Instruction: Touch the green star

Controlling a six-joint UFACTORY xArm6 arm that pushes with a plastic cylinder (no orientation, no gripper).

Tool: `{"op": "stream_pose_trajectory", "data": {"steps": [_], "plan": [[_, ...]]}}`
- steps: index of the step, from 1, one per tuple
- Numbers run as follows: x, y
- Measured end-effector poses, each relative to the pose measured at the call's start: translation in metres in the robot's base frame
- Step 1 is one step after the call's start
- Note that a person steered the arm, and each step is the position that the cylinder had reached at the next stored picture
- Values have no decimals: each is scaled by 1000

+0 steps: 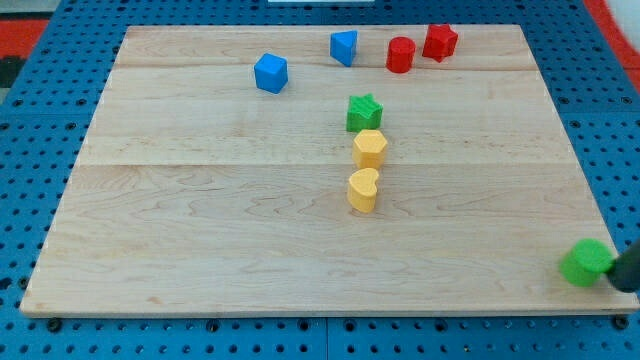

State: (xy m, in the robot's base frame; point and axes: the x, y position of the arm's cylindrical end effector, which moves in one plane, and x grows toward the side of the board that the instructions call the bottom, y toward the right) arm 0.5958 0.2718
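Observation:
The green star (pixel 364 112) lies on the wooden board (pixel 200 230) a little above the middle. A yellow hexagon block (pixel 369 148) sits just below it, almost touching, and a yellow heart-shaped block (pixel 363 189) lies below that. My tip (pixel 619 281) shows as a dark rod end at the view's far bottom right, right beside a green round block (pixel 586 262). The tip is far from the green star, well to its right and below it.
A blue cube (pixel 270 73) and a second blue block (pixel 344 47) lie near the view's top. A red cylinder (pixel 400 55) and a red star-like block (pixel 439 42) sit to their right. Blue pegboard (pixel 40 150) surrounds the board.

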Motion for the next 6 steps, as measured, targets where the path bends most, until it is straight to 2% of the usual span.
{"op": "stream_pose_trajectory", "data": {"steps": [1, 2, 3, 5, 6], "plan": [[-22, -23], [-29, -12], [-79, -5], [-226, -65], [-273, -122]]}}
